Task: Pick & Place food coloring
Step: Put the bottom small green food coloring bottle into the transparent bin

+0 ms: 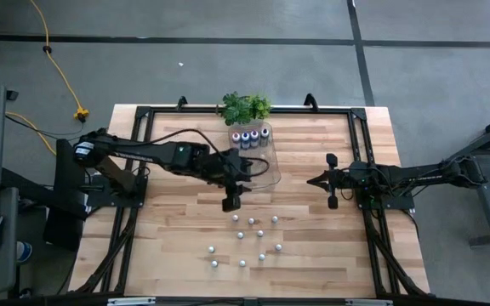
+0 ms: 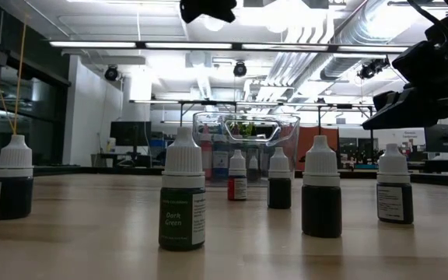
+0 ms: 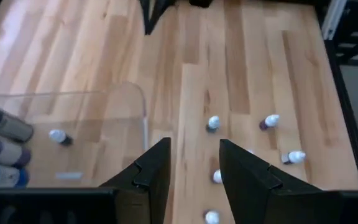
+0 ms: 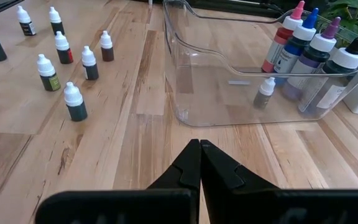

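Several small white-capped food coloring bottles [image 1: 260, 234] stand upright on the wooden table, toward its near side; they also show in the left wrist view [image 3: 213, 123] and the low view [image 2: 182, 198]. A few bigger bottles [image 4: 303, 46] with pink, blue and purple tops and one small bottle [image 4: 265, 93] stand inside the clear tray [image 1: 266, 166]. My left gripper [image 3: 194, 168] hangs open above the table between the tray's near wall and the loose bottles, with nothing between its fingers. My right gripper [image 4: 199, 163] is shut and waits to the right of the tray.
A green leafy plant [image 1: 245, 107] stands at the far edge behind the tray. Black frame rails [image 1: 360, 153] run along the table's sides. Bare wood lies between the tray and my right gripper [image 1: 311, 180].
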`<state>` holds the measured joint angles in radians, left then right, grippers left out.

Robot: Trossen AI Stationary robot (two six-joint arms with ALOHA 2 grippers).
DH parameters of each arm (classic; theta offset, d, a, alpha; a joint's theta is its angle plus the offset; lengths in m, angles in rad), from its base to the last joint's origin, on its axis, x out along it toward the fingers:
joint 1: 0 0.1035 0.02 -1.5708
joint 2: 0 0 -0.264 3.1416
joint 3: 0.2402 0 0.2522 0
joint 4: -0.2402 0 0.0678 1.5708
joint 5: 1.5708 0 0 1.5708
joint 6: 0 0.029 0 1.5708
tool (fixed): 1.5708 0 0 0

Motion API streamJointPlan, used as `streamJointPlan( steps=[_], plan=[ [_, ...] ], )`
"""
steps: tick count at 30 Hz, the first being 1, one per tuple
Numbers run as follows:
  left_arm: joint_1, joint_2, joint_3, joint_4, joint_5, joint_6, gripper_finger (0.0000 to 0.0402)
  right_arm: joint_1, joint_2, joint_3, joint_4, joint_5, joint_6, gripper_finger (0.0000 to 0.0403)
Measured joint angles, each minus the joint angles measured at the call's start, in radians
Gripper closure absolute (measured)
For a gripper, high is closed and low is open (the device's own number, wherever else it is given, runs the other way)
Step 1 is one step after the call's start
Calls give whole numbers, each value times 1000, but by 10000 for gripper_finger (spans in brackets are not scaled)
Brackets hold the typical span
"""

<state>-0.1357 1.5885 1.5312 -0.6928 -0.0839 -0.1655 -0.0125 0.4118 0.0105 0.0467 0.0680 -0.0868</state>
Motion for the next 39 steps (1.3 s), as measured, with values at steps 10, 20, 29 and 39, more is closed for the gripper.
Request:
streamJointPlan(
  steps=[10, 20, 29, 39],
  plan=[
    [-80, -186, -349, 243, 24, -153, 275, 0, 0, 0, 0, 0, 0, 402],
    [-219, -417, -606, 294, -23, -204, 275, 0, 0, 0, 0, 0, 0, 402],
    [-370, -481, -755, 317, -3, -108, 275, 0, 0, 0, -1, 0, 0, 402],
    [-410, -421, -834, 422, 42, 39, 275, 0, 0, 0, -1, 0, 0, 402]
  ],
)
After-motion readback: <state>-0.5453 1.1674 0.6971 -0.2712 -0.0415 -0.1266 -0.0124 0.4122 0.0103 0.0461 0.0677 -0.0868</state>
